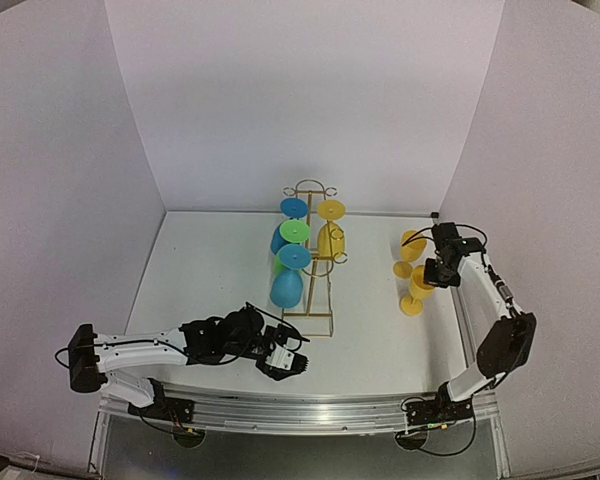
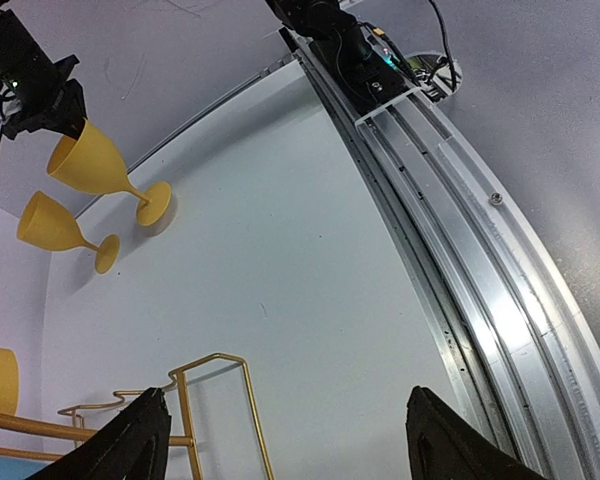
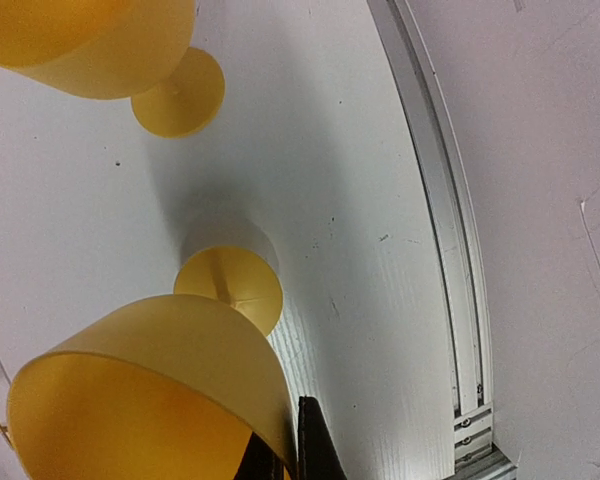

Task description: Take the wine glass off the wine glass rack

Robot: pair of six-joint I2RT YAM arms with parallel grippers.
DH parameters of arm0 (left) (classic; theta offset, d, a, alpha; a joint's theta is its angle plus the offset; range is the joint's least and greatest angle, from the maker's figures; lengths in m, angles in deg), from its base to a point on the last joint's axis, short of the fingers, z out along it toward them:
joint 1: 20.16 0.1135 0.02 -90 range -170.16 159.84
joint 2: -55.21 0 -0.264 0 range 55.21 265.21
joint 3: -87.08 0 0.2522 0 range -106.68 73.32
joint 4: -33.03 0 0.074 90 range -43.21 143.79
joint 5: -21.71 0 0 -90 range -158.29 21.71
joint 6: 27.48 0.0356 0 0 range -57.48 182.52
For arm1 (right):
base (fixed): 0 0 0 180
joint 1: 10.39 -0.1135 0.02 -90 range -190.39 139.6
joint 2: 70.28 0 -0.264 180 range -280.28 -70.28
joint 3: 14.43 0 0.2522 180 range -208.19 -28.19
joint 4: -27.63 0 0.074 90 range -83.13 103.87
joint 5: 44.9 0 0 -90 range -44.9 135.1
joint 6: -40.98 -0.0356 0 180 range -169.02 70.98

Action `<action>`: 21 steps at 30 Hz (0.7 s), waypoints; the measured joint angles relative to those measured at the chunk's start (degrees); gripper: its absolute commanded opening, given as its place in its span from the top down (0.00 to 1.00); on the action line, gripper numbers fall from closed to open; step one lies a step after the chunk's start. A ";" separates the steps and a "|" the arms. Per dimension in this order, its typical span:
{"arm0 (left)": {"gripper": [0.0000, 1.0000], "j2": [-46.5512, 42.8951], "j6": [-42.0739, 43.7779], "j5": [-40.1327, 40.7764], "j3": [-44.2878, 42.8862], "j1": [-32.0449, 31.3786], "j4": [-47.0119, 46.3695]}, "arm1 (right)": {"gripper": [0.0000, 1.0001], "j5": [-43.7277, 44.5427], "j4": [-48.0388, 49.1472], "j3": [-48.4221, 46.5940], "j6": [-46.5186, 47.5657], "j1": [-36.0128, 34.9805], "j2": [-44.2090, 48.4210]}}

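From above, the left gripper (image 1: 286,364) lies low at the near edge of the table (image 1: 200,270), just on the near side of the wine glass rack (image 1: 315,290). Its fingers are apart and hold nothing. The rack stands mid-table with blue, green and yellow hanging glasses (image 1: 294,232) on it. Well to the rack's right, the right gripper (image 1: 437,274) is clamped on the rim of a yellow wine glass (image 1: 416,292). That glass is upright, off the rack, near the table's right edge. A second yellow glass (image 1: 411,243) stands just beyond it.

In the left wrist view, both fingers (image 2: 130,445) are spread wide with no glass between them. The rack's gold base wire sits just ahead on the left. Far off are the two yellow glasses, the held one nearer the rail (image 2: 450,200).

In the right wrist view, a dark finger (image 3: 310,445) presses the outside of the wine glass's rim. Its bowl fills the lower left and its foot hovers just above the table. The second yellow glass is at the top left, and the rail runs down the right.
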 measured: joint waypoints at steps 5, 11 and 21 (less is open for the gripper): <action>0.19 -0.10 0.04 0.00 0.43 0.80 -0.06 | 1.00 0.06 1.70 0.66 0.39 0.00 -1.00; 0.19 -0.16 0.14 0.00 0.72 1.20 -0.12 | 0.97 -0.16 2.71 2.09 0.41 0.00 -2.72; 0.19 -0.29 0.18 -0.02 0.83 1.33 -0.10 | 0.54 -0.82 3.05 2.44 0.57 0.00 -3.57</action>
